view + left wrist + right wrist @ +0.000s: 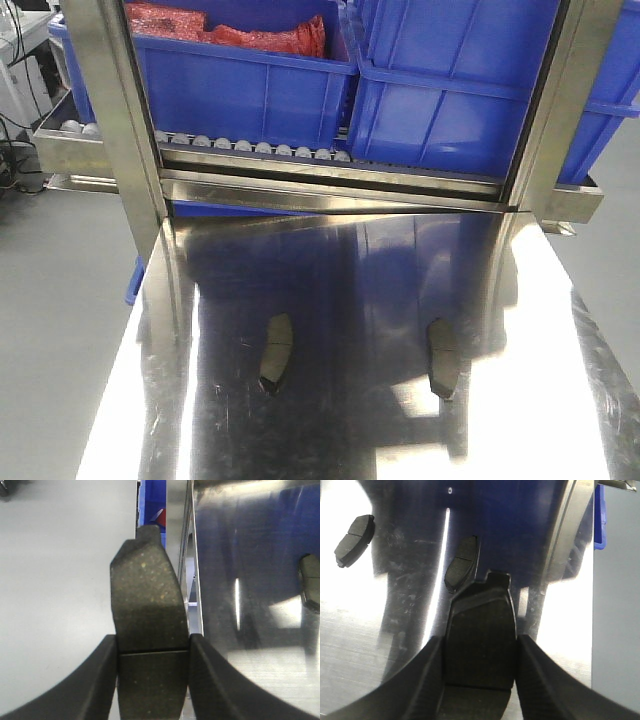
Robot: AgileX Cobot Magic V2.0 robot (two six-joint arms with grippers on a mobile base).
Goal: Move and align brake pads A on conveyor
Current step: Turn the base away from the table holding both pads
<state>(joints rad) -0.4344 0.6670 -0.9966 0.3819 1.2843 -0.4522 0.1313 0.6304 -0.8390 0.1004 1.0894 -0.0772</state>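
Note:
Two dark-grey brake pads lie on the shiny steel table, one left of centre and one right of centre. My left gripper is shut on a third brake pad, held above the table's left edge. My right gripper is shut on a fourth brake pad, held over the table near its right edge. The two lying pads also show in the right wrist view, and one shows in the left wrist view. The conveyor is behind the table. Neither gripper shows in the front view.
Behind the table stands a steel rack with a roller track and two upright posts. Blue bins sit on it, one holding red mesh. Grey floor lies on both sides of the table.

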